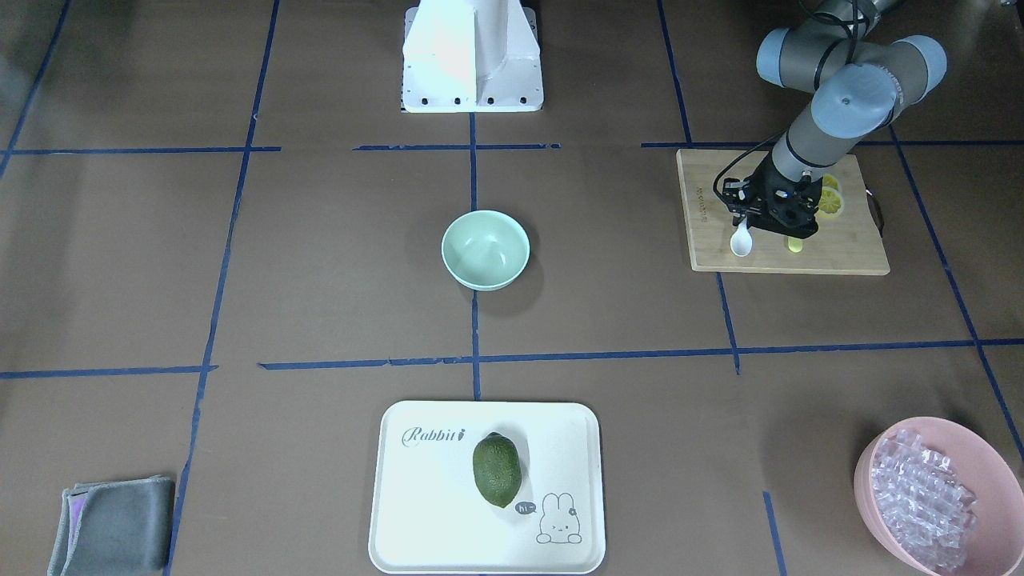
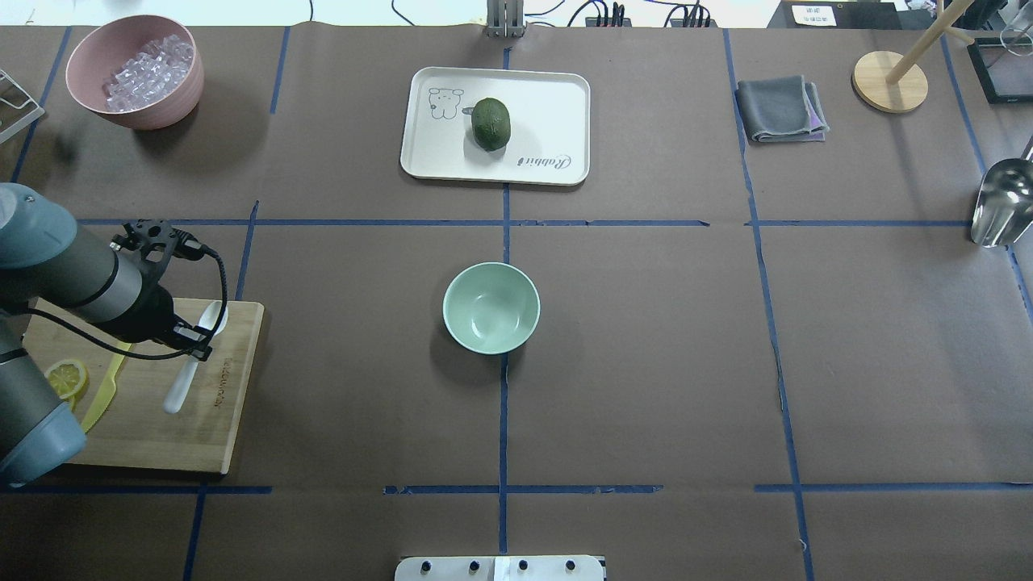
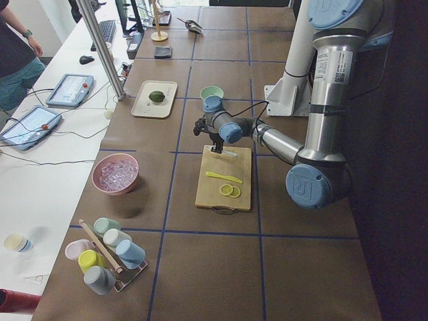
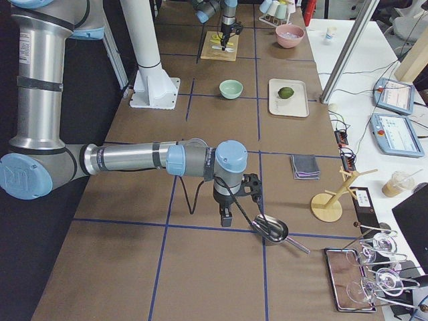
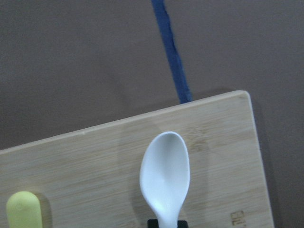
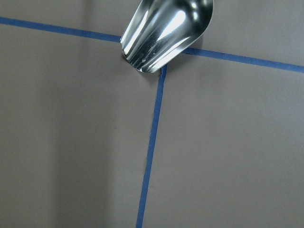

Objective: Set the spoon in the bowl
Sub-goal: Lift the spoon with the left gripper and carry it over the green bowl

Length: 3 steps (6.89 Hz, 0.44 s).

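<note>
The white spoon (image 1: pixel 741 240) is over the wooden cutting board (image 1: pixel 840 248) at the robot's left. My left gripper (image 1: pixel 746 216) is shut on the spoon near its neck, low over the board. The scoop sticks out ahead in the left wrist view (image 5: pixel 165 175) and the handle trails behind in the overhead view (image 2: pixel 179 387). I cannot tell if the spoon touches the board. The mint-green bowl (image 1: pixel 486 250) stands empty at the table's middle, well apart. My right gripper (image 4: pixel 224 217) hangs near a metal scoop (image 4: pixel 271 229). I cannot tell whether it is open or shut.
A yellow-green knife (image 2: pixel 101 399) and a lemon slice (image 2: pixel 66 378) lie on the board. A pink bowl (image 2: pixel 153 117) holds ice-like cubes. A white tray (image 2: pixel 549 105) carries a green fruit (image 2: pixel 491 123). A grey cloth (image 2: pixel 779 109) and a wooden stand (image 2: pixel 888 81) are at the far right.
</note>
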Motion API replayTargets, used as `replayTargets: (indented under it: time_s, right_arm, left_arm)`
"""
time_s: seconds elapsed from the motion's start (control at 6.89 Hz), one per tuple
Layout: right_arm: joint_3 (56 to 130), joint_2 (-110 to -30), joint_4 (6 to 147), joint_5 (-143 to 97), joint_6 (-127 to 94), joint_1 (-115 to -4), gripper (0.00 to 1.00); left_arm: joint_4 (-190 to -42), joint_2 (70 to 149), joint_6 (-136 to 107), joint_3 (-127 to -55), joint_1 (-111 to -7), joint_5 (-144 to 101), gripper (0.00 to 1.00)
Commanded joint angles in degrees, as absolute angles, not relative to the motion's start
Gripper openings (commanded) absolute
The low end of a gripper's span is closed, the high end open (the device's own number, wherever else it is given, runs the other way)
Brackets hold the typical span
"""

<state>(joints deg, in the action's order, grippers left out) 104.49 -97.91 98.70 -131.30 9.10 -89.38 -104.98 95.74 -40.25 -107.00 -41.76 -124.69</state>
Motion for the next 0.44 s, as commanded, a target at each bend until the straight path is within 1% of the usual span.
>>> replayTargets:
  time_s: [0.0, 0.15, 0.29]
  right_arm:
    - [104.4, -97.9, 98.7, -131.4, 8.7, -89.4, 1.00]
    - [104.2, -98.0, 98.8, -131.4, 8.7, -89.4, 1.00]
    - [104.0, -98.0, 98.7, -131.5, 8.6, -89.4, 1.00]
  left_arm:
    - [-93.6, 108.1, -41.0, -106.7, -41.7, -125.8, 0.00]
    - [-85.9, 115.8, -41.0, -105.5, -41.4, -125.9, 0.00]
    - [-84.0, 121.6, -42.9, -102.4, -39.7, -125.9, 0.00]
